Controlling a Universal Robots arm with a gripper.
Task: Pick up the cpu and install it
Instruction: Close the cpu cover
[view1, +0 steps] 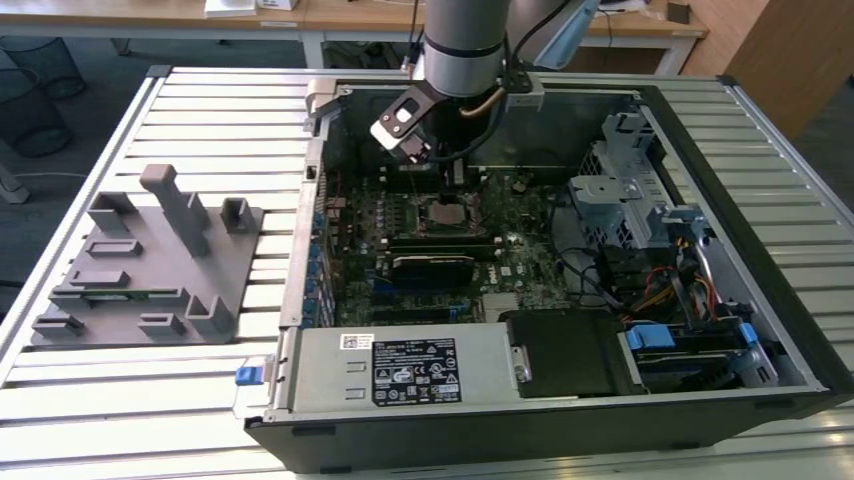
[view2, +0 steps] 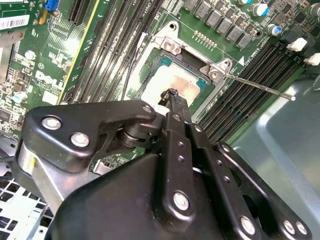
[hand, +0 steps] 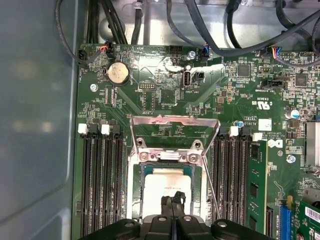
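**CPU seated in socket, fingers shut on top of it**

Exterior view, left to right, everything placed off the CPU socket (view1: 451, 213):
- Well to the socket's left, outside the PC case (view1: 534, 432), a grey fixture block (view1: 147, 260) sits on the slatted table (view1: 134, 400).
- The socket is mid-motherboard (view1: 521, 260), inside the case.
- The arm enters from above, with the gripper (view1: 454, 185) directly over the socket.
- Toward the case's front wall from the socket is a labelled power supply box (view1: 400, 370).
- To the socket's right are a metal drive cage (view1: 621, 190) and a cable bundle (view1: 654, 290).

Both wrist views:
- The cpu (view2: 172, 80) (hand: 167, 184) lies flat inside the socket frame (view2: 172, 47) (hand: 167, 156). It has a pale metal top, and its green rim shows along one edge.
- The load plate (hand: 175, 120) stands open, hinged up off the socket and not covering the chip.
- The lever rod (view2: 260, 87) (hand: 209, 187) is free, angled out from a socket corner.
- The gripper (view2: 172, 95) (hand: 173, 200) has its fingers pressed together with no gap and nothing clamped between them. The tips are at the middle of the cpu's top. I can't tell whether they touch it or sit just above it.
- Memory slots (hand: 100, 185) run along both sides of the socket.
- A coin cell (hand: 118, 72) sits near the socket, beyond the open load plate.
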